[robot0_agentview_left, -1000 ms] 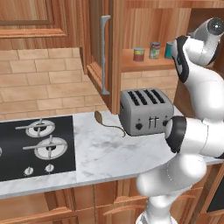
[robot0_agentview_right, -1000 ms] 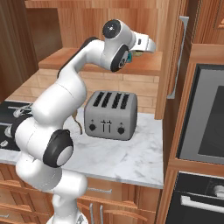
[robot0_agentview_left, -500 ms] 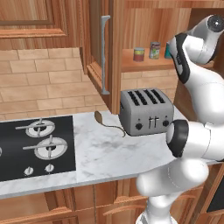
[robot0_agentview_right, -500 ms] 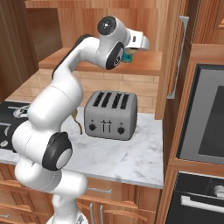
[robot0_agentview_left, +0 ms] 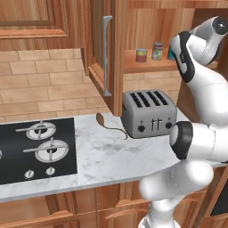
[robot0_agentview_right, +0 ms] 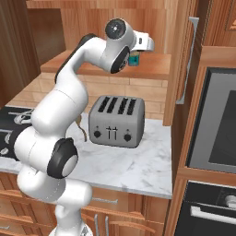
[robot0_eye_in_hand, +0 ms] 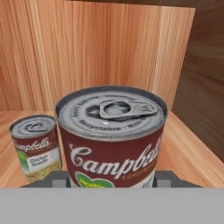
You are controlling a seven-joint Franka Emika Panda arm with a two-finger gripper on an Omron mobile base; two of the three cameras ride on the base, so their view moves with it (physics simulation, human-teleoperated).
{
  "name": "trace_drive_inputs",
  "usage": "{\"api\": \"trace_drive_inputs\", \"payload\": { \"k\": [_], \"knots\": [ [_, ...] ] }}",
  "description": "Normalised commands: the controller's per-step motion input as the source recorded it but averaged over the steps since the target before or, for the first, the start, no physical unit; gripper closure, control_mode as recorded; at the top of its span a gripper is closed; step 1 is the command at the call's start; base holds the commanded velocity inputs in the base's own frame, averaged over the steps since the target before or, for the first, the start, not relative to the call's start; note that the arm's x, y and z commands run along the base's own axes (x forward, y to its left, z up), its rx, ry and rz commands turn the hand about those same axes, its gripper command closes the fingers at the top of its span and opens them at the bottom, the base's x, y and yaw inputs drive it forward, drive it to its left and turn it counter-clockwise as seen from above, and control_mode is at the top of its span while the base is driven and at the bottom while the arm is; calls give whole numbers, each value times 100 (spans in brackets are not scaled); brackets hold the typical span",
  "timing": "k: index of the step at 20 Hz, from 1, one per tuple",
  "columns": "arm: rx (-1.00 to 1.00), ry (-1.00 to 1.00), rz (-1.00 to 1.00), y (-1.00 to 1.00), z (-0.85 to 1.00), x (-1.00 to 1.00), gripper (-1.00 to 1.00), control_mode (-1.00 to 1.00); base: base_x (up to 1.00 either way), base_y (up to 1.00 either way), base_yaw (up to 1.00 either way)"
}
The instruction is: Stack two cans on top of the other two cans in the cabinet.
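Reaching into the cabinet point(robot0_agentview_left: 116, 53), the arm has a can point(robot0_eye_in_hand: 111, 135) close before the gripper point(robot0_eye_in_hand: 111, 180); whether it pinches it, I cannot tell. Better to keep that can upright and centre it before setting down. I count two on the shelf in the hand view, its neighbour point(robot0_eye_in_hand: 36, 146) beside it.

The arm point(robot0_agentview_left: 196, 53) has reached a little further into the cabinet point(robot0_agentview_left: 147, 67) over the last second: in the right base view its hand point(robot0_agentview_right: 144, 42) sits slightly closer to the cans, and the elbow has stayed about level
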Motion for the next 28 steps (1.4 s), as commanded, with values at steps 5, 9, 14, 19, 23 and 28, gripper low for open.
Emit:
{"api": "trace_drive_inputs", "payload": {
  "k": [5,9,14,19,23,28],
  "knots": [
    [0,0,7,7,11,16,100,-100,0,0,0],
    [0,0,3,9,7,15,100,-100,0,0,0],
    [0,0,1,8,0,20,100,-100,0,0,0],
    [0,0,1,6,0,25,100,-100,0,0,0],
    [0,0,0,1,0,28,100,-100,0,0,0],
    [0,0,0,0,0,17,100,-100,0,0,0]
  ]
}}
